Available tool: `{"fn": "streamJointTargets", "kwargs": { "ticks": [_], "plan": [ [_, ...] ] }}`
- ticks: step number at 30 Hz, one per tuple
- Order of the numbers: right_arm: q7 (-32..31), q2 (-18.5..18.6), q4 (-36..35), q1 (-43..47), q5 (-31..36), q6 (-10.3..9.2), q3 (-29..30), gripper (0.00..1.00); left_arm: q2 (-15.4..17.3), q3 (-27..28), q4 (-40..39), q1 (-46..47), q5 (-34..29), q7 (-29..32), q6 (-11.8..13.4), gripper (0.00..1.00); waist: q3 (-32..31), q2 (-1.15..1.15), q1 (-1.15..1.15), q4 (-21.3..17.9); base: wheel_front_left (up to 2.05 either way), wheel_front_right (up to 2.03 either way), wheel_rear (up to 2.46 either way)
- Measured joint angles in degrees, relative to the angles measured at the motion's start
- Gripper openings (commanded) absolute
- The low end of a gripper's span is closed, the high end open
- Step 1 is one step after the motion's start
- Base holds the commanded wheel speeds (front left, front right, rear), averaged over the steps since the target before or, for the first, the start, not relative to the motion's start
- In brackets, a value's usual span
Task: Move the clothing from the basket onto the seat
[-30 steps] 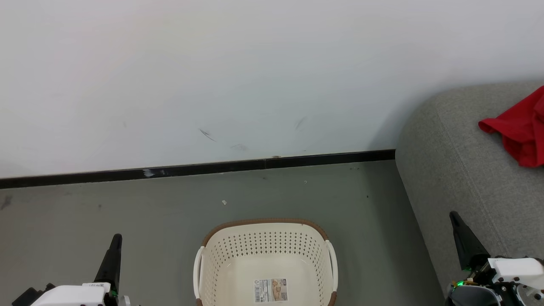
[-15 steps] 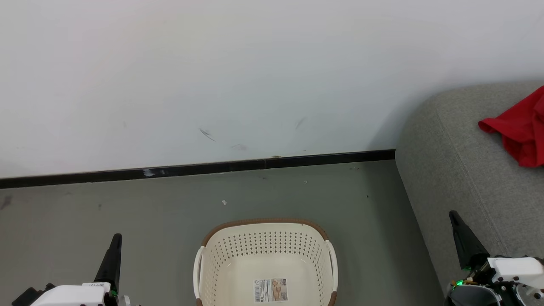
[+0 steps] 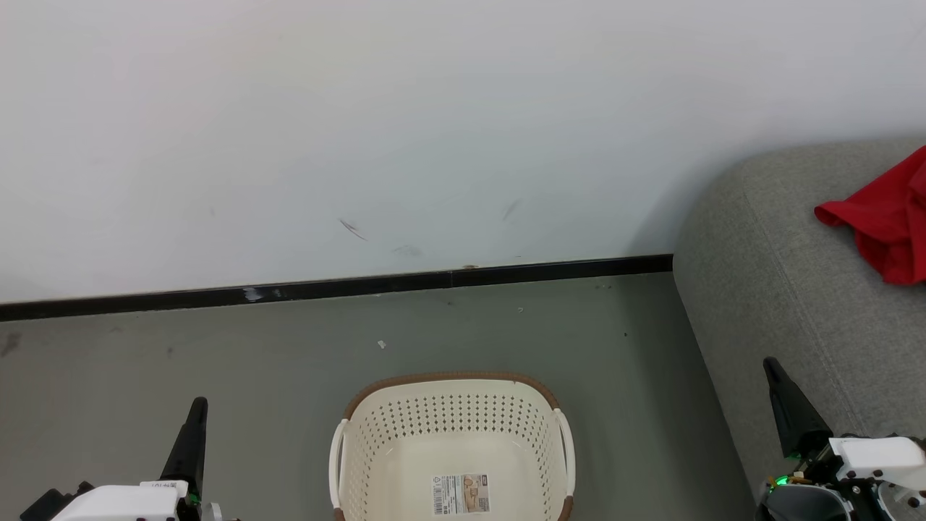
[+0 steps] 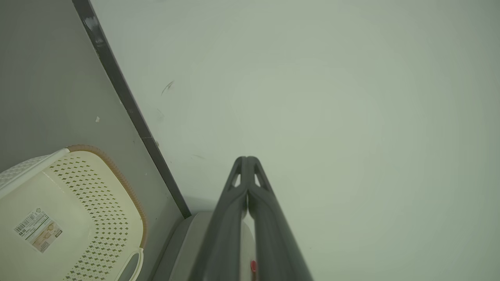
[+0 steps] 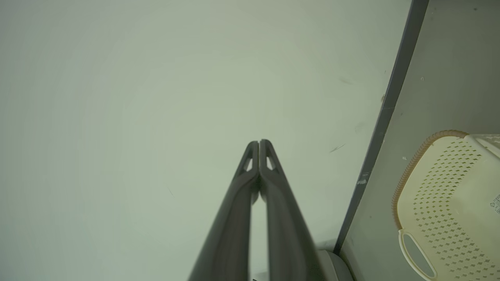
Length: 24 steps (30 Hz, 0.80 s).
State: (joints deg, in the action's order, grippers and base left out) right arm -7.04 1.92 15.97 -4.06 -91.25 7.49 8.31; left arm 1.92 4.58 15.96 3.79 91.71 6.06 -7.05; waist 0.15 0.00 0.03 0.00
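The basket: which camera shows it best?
The head view: it looks down into the basket, showing both handles and the sticker on its bottom, though the near edge is cut off. The left wrist view catches a slanted part with the sticker; the right wrist view, a corner with one handle.

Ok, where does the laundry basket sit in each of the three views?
Head view: the laundry basket is at bottom centre, cut off by the bottom edge.
Left wrist view: lower left corner.
Right wrist view: lower right, against the right edge.
Shared landmark: the black skirting strip along the wall's foot, just beyond the basket.
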Motion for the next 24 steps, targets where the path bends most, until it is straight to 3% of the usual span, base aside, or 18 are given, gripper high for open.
{"fn": "streamJointTargets", "kwargs": {
  "ticks": [24],
  "plan": [
    [0.1,0.0,-0.1,0.0,0.0,0.00,-0.2,0.00,0.0,0.0,-0.1,0.0,0.0,0.0,0.0,0.00,0.0,0.00,-0.01,0.0,0.00,0.00,0.00]
  ]
}}
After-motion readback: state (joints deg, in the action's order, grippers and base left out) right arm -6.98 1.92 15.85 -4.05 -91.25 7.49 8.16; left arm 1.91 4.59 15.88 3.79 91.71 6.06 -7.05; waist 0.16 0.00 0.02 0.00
